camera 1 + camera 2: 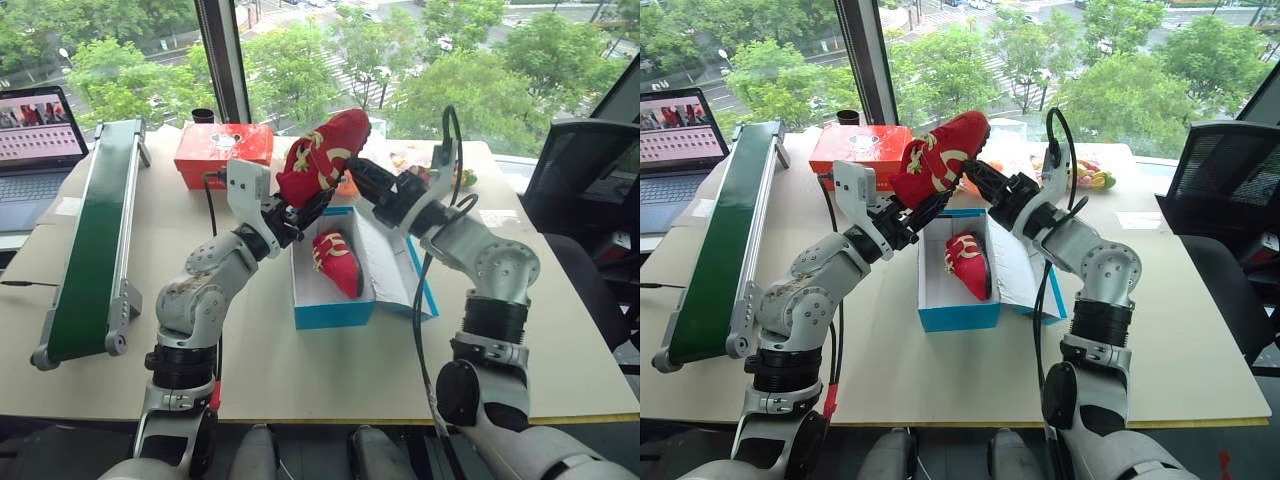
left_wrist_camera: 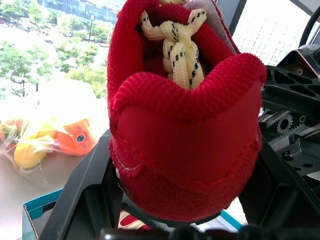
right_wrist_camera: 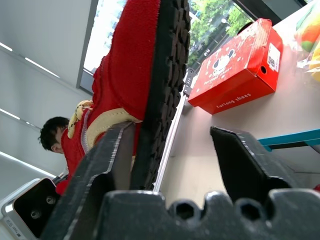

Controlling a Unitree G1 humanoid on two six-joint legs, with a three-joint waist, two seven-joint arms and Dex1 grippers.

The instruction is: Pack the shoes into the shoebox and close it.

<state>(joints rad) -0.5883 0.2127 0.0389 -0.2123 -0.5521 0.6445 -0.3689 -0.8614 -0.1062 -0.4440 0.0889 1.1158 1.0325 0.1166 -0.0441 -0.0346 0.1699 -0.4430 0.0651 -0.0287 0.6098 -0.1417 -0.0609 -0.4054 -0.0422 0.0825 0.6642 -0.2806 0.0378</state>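
One red shoe point(image 1: 322, 155) with yellow-white laces hangs tilted above the shoebox, toe pointing up toward the window. My left gripper point(image 1: 300, 212) is shut on its heel end, and the left wrist view has that heel point(image 2: 185, 150) wedged between the black fingers. My right gripper point(image 1: 358, 182) stands open at the shoe's sole side. In the right wrist view the black sole point(image 3: 160, 90) lies against one finger point(image 3: 102, 165). The other red shoe point(image 1: 338, 262) lies inside the open blue shoebox point(image 1: 335, 316), whose lid point(image 1: 425, 292) is folded out to the right.
A red box with a white logo point(image 1: 222, 150) stands behind the shoebox. A green conveyor point(image 1: 95, 235) runs along the left, with a laptop point(image 1: 35, 140) beyond it. Bagged orange-and-yellow toys point(image 1: 1090, 178) lie at the back right. A dark chair point(image 1: 580, 170) is beside the table.
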